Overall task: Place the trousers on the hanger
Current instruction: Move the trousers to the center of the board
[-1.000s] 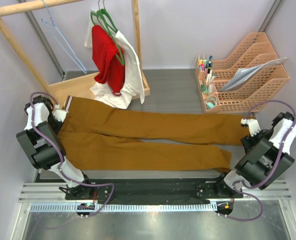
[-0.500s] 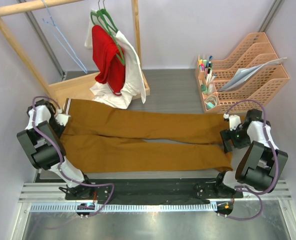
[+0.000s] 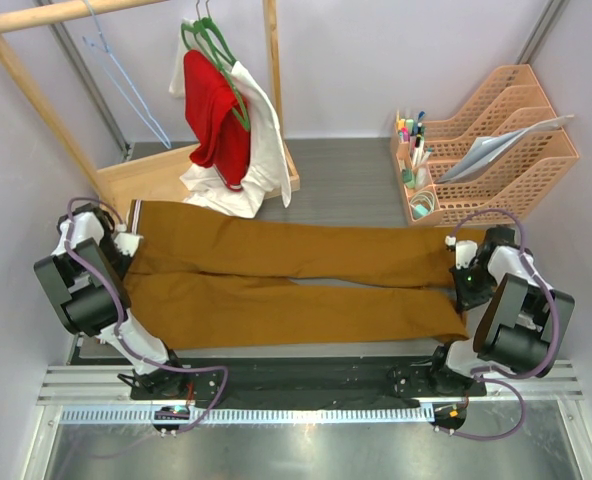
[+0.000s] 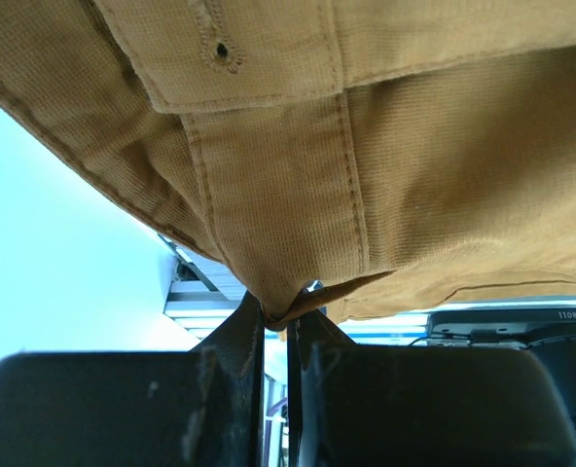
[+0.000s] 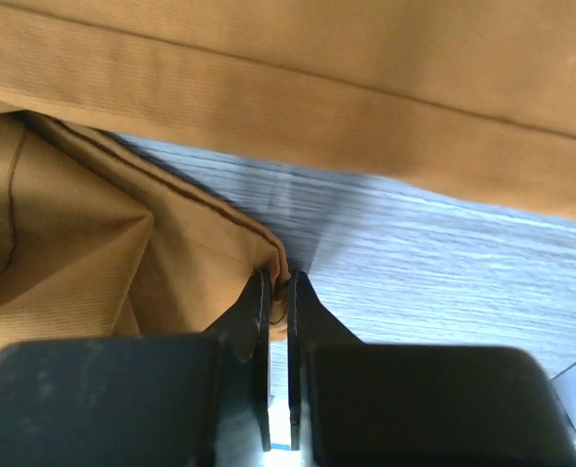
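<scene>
Grey desk (image 3: 346,180) carries the mustard-brown cloth trousers (image 3: 296,270), laid flat with both legs running to the right. Left hand (image 4: 275,321) is clamped on the waistband corner and right hand (image 5: 278,282) pinches a leg hem. Gripping both ends looks meant to pull the leg end straight on the desk. Thin light-blue wire hanger (image 3: 138,90) hangs bare on the wooden rail (image 3: 66,10), well apart. Orange plastic file racks (image 3: 506,150) hold papers (image 3: 486,150); the pen holder (image 3: 413,135) beside them holds markers.

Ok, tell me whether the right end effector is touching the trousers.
Touching. The right wrist view shows the right end effector shut, pinching a hem fold of the trousers.
</scene>
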`<state>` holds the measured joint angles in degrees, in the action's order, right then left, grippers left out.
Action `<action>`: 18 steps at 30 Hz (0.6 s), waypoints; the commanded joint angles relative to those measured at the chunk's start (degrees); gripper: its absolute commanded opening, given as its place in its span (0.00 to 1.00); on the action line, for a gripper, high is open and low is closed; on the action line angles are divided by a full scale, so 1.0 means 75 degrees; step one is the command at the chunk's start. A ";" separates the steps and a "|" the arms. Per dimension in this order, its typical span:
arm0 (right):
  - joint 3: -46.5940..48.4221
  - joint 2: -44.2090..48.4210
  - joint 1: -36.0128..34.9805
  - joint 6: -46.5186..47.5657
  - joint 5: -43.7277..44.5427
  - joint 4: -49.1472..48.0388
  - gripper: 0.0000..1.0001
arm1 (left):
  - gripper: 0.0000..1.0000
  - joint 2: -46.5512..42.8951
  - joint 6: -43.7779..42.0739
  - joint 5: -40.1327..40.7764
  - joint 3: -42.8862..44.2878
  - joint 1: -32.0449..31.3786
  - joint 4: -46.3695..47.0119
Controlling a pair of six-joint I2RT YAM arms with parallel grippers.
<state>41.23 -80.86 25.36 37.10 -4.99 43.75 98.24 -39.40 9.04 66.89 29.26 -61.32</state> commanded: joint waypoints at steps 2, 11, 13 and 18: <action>0.0535 0.0327 0.0739 0.0232 0.0069 0.0434 0.01 | 0.00 0.0273 0.0272 -0.0056 0.0280 0.0002 -0.0215; 0.3584 0.0599 0.4069 0.2129 0.0067 0.1879 0.01 | 0.00 0.0074 0.0144 -0.0268 0.0549 0.0259 -0.0496; 0.3561 0.0155 0.4387 0.2155 0.0138 0.1632 0.01 | 0.00 0.0027 0.0015 -0.0221 0.0573 0.0271 -0.0484; 0.3012 -0.0328 0.4364 0.2306 0.0301 0.1223 0.01 | 0.00 -0.0171 -0.0290 -0.0162 0.0492 0.0329 -0.0684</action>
<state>67.18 -80.93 58.41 50.57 -4.97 54.89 100.44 -39.11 6.87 69.19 30.55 -64.95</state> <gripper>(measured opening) 0.076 0.044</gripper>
